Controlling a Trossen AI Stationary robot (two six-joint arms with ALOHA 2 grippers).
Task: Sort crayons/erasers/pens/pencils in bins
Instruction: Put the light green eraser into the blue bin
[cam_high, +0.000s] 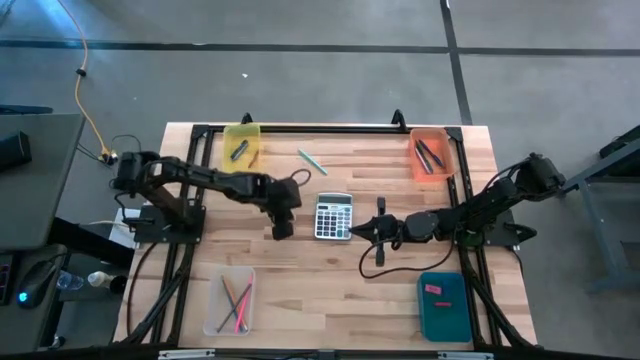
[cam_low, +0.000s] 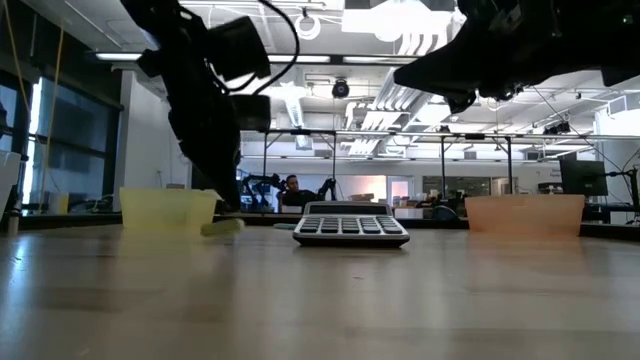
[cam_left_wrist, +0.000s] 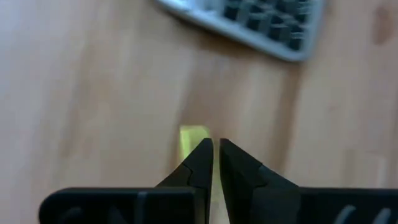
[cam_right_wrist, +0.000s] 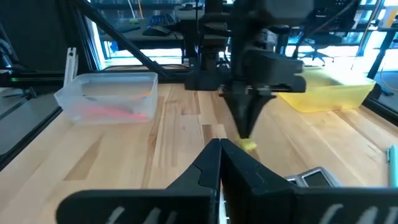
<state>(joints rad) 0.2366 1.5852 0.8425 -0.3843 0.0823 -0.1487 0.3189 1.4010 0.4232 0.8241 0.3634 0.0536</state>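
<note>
The left gripper (cam_high: 283, 232) hangs at a tilt low over the wood table (cam_high: 300, 290) just left of the calculator (cam_high: 334, 216), its fingers pinched together over a small yellow eraser (cam_left_wrist: 193, 137) at their tips; whether they grip it cannot be told. The right gripper (cam_high: 362, 231), clenched on nothing, waits just right of the calculator. A green pencil (cam_high: 312, 161) lies loose between the yellow bin (cam_high: 241, 146) and orange bin (cam_high: 431, 156). The eraser looks light, blocky and slightly rubbery, likely best taken across its short flat sides. The table is pale, smooth planking; the bins are thin translucent plastic.
</note>
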